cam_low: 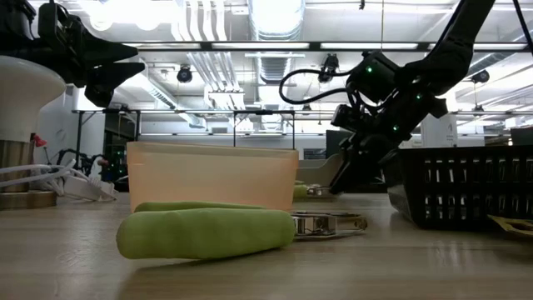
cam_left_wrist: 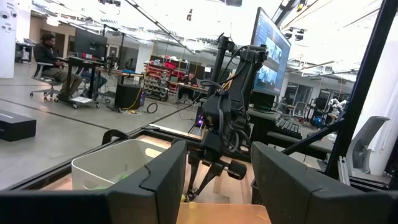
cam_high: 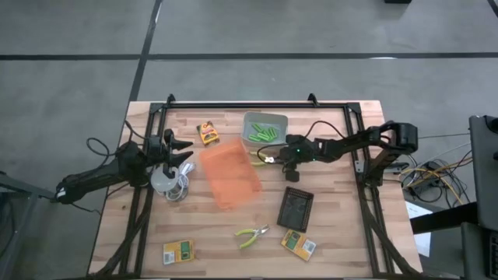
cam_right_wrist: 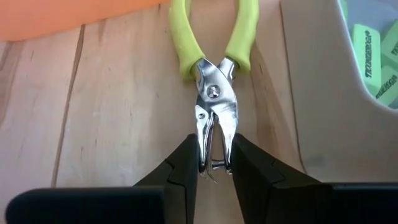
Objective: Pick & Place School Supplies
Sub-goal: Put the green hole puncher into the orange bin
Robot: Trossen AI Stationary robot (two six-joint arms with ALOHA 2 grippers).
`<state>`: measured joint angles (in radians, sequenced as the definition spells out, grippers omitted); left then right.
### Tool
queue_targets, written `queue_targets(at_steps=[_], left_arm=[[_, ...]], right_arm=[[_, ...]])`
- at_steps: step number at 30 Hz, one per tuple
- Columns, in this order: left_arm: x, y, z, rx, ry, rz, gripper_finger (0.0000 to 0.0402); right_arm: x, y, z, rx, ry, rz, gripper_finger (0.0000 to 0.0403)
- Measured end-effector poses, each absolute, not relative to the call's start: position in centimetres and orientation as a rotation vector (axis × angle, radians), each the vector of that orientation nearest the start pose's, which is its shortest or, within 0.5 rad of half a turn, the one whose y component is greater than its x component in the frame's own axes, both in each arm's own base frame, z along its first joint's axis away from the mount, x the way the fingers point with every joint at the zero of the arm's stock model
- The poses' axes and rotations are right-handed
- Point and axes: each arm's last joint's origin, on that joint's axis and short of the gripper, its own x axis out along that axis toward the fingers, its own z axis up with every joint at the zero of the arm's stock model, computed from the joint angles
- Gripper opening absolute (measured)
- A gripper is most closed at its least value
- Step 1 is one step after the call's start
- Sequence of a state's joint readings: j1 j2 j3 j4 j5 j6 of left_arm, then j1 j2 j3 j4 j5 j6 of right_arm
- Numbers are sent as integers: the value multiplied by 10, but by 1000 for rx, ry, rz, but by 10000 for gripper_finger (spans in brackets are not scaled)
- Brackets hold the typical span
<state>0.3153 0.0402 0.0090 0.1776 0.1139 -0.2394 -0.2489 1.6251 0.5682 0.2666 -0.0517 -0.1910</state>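
Observation:
A green-handled plier-like tool (cam_right_wrist: 213, 93) lies flat on the table between the orange bin (cam_high: 229, 173) and the grey bin (cam_high: 265, 128). My right gripper (cam_right_wrist: 214, 165) is shut on its metal nose. A second such tool (cam_high: 251, 234) lies near the front edge and fills the foreground of the low view (cam_low: 208, 233). Lime-green sticks (cam_high: 264, 134) lie in the grey bin. Printed boxes lie at the back (cam_high: 208, 133), front left (cam_high: 179, 251) and front right (cam_high: 298, 244). My left gripper (cam_left_wrist: 217, 186) stands open above the table's left side. My right gripper pinches the tool's metal nose (cam_right_wrist: 214, 140) between its two fingers, one finger (cam_right_wrist: 186, 165) on each outer side of the tip. The fingers slant down from the table's right side and run in line with the tool. The tool rests on the table, handles (cam_right_wrist: 180, 43) pointing away.
A black mesh basket (cam_high: 296, 208) stands right of centre, just nearer than my right gripper. A white round thing with coiled cable (cam_high: 163, 180) sits under my left arm. A black frame (cam_high: 257, 105) runs around the table. Bare wood lies at the front centre.

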Motion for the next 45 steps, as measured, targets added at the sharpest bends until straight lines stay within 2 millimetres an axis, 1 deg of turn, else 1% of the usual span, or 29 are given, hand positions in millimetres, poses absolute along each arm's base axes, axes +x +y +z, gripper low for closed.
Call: queue_targets(at_steps=[6, 20, 28, 37, 41, 45], left_arm=[[95, 27, 181, -207, -167, 183, 188], [95, 27, 181, -207, -167, 183, 188], [95, 27, 180, -207, -166, 183, 188], [95, 27, 181, -207, -167, 183, 188], [95, 27, 181, -207, -167, 183, 188], [95, 27, 181, -207, -167, 183, 188]], right_arm=[[267, -66, 119, -66, 780, -115, 73], [262, -65, 141, -104, 720, -113, 72], [255, -64, 163, -158, 665, -135, 70], [239, -59, 194, -179, 591, -129, 65], [235, -58, 195, -201, 588, -124, 55], [235, -57, 193, -174, 593, -127, 52]])
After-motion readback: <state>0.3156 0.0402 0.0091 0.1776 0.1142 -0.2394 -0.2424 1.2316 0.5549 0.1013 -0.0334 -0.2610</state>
